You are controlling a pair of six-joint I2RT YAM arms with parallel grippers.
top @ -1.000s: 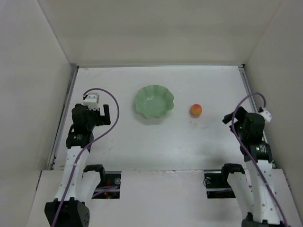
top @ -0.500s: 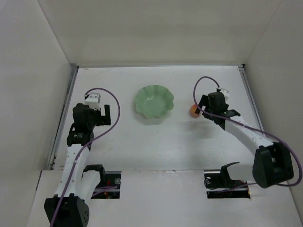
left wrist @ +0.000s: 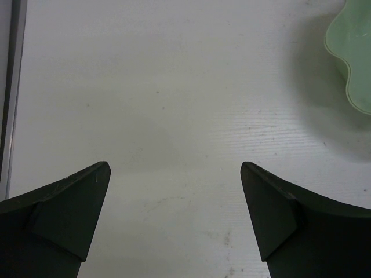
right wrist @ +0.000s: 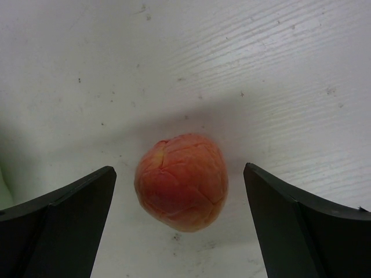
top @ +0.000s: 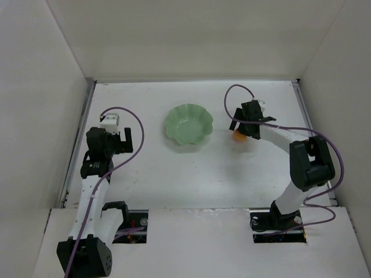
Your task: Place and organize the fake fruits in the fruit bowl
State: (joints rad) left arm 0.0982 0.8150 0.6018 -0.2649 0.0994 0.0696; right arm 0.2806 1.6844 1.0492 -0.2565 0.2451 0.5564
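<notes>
The fake fruit (right wrist: 181, 181), a small orange ball with a red blush, lies on the white table between the open fingers of my right gripper (right wrist: 179, 169). The fingers are apart from it on both sides. In the top view the right gripper (top: 239, 128) hangs over the fruit (top: 238, 138) and partly hides it. The pale green fruit bowl (top: 188, 126) with its wavy rim stands empty to the left of the fruit. My left gripper (top: 128, 139) is open and empty over bare table, left of the bowl, whose rim (left wrist: 353, 63) shows at the right edge of the left wrist view.
White walls enclose the table on the left, back and right. A metal rail (top: 81, 139) runs along the table's left edge. A purple cable (top: 232, 95) loops above the right wrist.
My right arm has swung from the right side of the table leftward and forward, and its open gripper is now over the fruit. The left arm has barely moved.
</notes>
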